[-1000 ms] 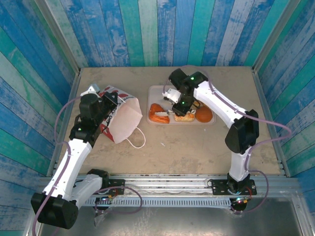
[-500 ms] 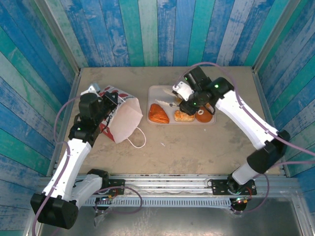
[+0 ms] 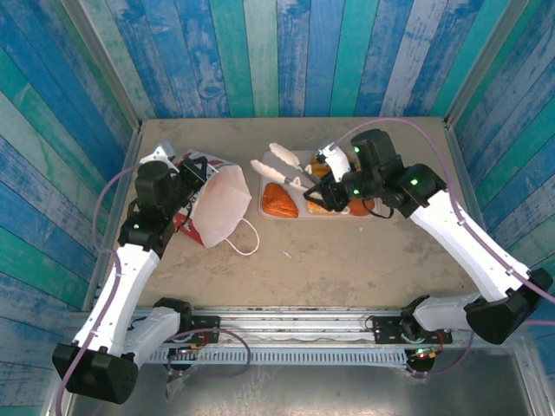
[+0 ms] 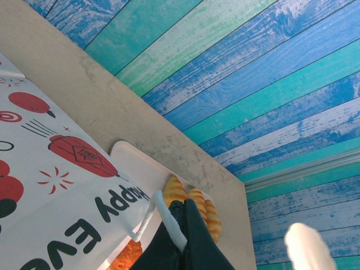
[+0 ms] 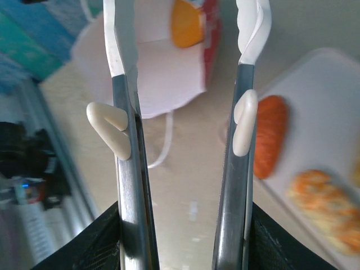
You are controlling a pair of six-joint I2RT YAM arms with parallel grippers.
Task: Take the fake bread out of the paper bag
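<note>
1. The left gripper (image 3: 179, 173) sits at the rim of the paper bag (image 3: 217, 206). Its jaws look clamped on the bag's white handle, though the contact spot is partly hidden.
2. The bag is tipped over on the left side of the counter (image 3: 347, 260), white inside showing and mouth turned toward the pink tray (image 3: 270, 158).
3. The right gripper (image 3: 264, 157) hovers over the tray's left end, jaws partly open and holding a pair of tongs.
4. Most of the fake bread (image 3: 279, 201) lies on the tray. In the right wrist view, one yellow-orange piece (image 5: 185, 25) sits in the bag's mouth.
</note>
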